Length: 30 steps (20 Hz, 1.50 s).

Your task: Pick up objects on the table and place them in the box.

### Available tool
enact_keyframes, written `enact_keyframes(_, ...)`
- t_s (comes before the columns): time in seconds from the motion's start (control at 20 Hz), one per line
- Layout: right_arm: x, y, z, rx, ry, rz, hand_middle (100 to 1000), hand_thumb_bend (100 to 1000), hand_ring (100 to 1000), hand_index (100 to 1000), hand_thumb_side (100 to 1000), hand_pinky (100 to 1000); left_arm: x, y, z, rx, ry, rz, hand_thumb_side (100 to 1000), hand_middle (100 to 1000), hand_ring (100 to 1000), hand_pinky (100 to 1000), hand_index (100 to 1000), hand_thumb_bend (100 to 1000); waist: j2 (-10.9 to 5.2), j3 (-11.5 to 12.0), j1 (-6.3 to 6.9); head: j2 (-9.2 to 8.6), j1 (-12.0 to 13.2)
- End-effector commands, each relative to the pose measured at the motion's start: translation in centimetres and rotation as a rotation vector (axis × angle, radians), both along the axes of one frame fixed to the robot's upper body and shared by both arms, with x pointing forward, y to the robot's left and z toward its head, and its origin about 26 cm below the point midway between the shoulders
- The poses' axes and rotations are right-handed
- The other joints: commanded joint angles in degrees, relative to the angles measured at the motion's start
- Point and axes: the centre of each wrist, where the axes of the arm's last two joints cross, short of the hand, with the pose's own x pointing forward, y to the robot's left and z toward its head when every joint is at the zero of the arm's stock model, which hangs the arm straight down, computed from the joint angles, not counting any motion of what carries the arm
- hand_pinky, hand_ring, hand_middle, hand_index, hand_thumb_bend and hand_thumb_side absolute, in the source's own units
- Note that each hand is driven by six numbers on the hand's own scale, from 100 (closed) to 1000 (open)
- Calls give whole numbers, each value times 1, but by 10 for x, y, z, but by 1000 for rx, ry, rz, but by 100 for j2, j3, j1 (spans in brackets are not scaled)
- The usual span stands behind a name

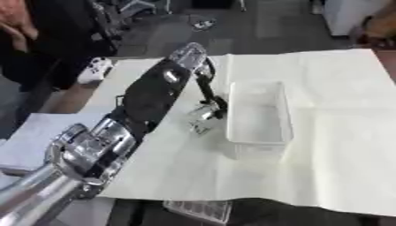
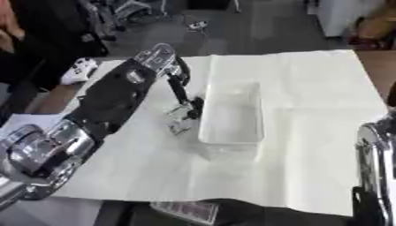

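At the near edge of the counter [image 1: 333, 176], covered by a white sheet, a flat clear item [image 1: 197, 211] sticks out from under it. The right arm shows only as a silver part at the right edge; its robot hand is out of sight. Farther in stands the clear box [image 1: 259, 115]. Just left of it the left robot hand [image 1: 207, 111] hangs fingers down at a small pale object [image 1: 199, 128]; whether it is curled on it or open, I cannot tell for sure.
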Motion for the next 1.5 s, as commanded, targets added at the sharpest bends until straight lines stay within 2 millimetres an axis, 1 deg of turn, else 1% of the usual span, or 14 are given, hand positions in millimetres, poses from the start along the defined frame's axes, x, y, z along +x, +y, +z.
enact_keyframes(0.05,-4,6,9,14,-39,26,576,100,542,743,1000,528,2,4,8,35,25,-1,1000,917,1000,1000,921,804,-52,-7,-12,-83,52)
enact_keyframes(0.2,-4,6,9,14,-40,30,576,100,542,743,1000,527,2,5,3,61,50,17,1000,916,1000,1000,914,795,-49,-19,-8,-76,61)
enact_keyframes(0.3,-4,7,10,14,-41,32,575,100,542,743,1000,527,3,5,3,79,50,30,1000,892,988,1000,888,789,-47,-22,-9,-65,69)
enact_keyframes(0.35,-4,7,10,13,-41,32,575,100,542,743,1000,527,3,5,3,86,47,36,1000,876,961,970,874,783,-47,-21,-9,-62,71)
enact_keyframes(0.4,-4,7,10,12,-40,33,575,100,542,743,1000,527,3,5,4,95,41,47,1000,857,927,921,864,748,-46,-21,-10,-60,76)
enact_keyframes(0.45,-4,7,10,12,-40,33,575,100,542,743,1000,527,3,5,4,100,35,56,1000,845,907,895,861,739,-46,-20,-11,-59,80)
enact_keyframes(0.6,-4,7,10,10,-39,34,575,100,542,743,1000,527,3,5,4,117,18,89,1000,814,859,828,852,749,-45,-22,-12,-61,88)
enact_keyframes(0.7,-4,7,10,10,-39,35,575,100,542,743,1000,527,4,6,3,130,9,110,1000,796,833,783,837,737,-46,-25,-12,-58,92)
enact_keyframes(0.85,-4,7,10,11,-40,36,575,100,542,743,1000,527,4,7,0,140,5,134,1000,771,788,727,814,659,-44,-28,-12,-61,81)
enact_keyframes(1.0,-4,7,10,11,-40,37,575,100,542,743,1000,528,3,8,-4,140,12,146,1000,759,765,703,806,626,-41,-31,-12,-63,78)
enact_keyframes(1.2,-5,8,10,11,-41,39,575,100,542,744,1000,527,3,8,-12,131,39,152,1000,761,764,698,809,595,-35,-36,-15,-61,85)
enact_keyframes(1.3,-5,8,10,11,-41,41,575,100,542,744,1000,527,2,9,-16,124,54,155,1000,765,770,697,813,617,-28,-44,-17,-67,89)
enact_keyframes(1.5,-5,9,11,13,-44,45,575,100,542,744,1000,527,1,11,-23,120,78,168,1000,764,771,697,812,610,-11,-68,-19,-83,98)
